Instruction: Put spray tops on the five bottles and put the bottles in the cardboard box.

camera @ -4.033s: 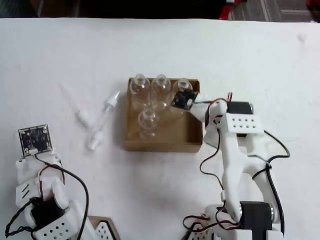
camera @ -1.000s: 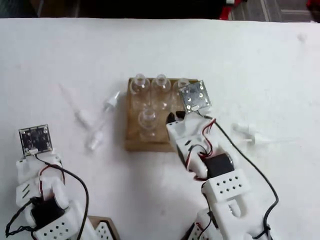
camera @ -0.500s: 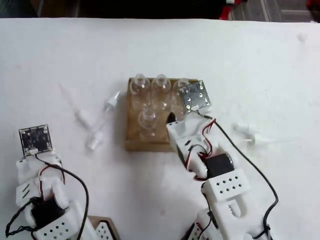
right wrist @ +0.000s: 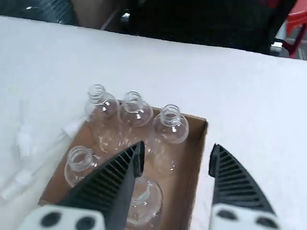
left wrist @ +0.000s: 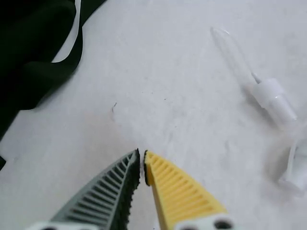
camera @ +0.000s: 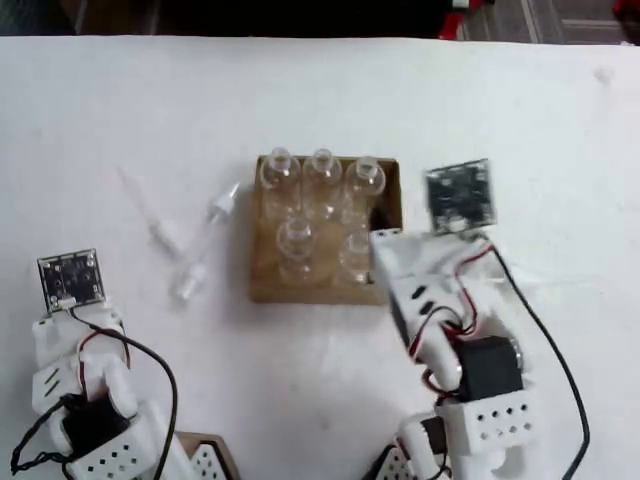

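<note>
The right end effector (right wrist: 176, 151) hangs spread wide above the near right corner of the cardboard box (right wrist: 194, 158). Its two dark fingers (right wrist: 110, 187) are well apart and pinch nothing. Below and ahead of it, five bottles (right wrist: 133, 108) stand upright inside the box, all with open necks and no tops on. Three stand in a row along the wall farthest from the end effector, and two stand closer to it. The closest bottle (right wrist: 141, 196) sits just under one finger and is partly hidden by it. The gap between the fingertips frames the end bottle of the far row and the box wall beside it.

In the high view the cardboard box (camera: 262, 275) lies on the white surface (camera: 500, 100), with the right arm just beside its near right corner. The five bottles (camera: 322, 175) are all within its walls.

The spray tops (camera: 217, 210) lie loose on the surface, on both sides of the box. They are near the box but not touching it. There seem to be three on the side away from the right arm, though the thin clear tubes overlap and the count is not sure.

The left end effector (left wrist: 142, 155) is pressed together, grey side against yellow side, with nothing between, low over bare surface. Ahead of it, off to the yellow side, one spray top (left wrist: 273, 98) lies on its side with its clear tube pointing away. Part of a second spray top (left wrist: 295, 172) lies closer on the same side, apart from the fingertips.
</note>
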You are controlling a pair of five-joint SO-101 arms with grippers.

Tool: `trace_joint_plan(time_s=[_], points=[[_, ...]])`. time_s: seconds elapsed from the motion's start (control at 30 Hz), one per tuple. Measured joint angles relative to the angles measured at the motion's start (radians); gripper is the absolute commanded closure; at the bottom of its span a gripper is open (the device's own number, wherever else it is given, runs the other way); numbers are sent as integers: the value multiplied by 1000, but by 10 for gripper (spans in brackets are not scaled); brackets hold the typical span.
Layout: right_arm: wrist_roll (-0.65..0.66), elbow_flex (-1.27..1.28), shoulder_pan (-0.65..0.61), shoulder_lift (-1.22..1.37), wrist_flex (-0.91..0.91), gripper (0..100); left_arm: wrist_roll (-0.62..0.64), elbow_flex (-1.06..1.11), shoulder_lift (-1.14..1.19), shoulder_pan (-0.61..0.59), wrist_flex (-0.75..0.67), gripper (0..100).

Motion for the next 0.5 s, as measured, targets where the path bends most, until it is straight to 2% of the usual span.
trace_joint_plan(time_s=[0.27, 0.4, 0.5], points=[[-25, 51, 239, 66, 32, 800, 2, 0, 0, 0, 0, 977], [-127, 141, 330, 133, -55, 800, 2, 0, 0, 0, 0, 977], [-170, 218, 347, 193, -146, 800, 2, 0, 0, 0, 0, 977]])
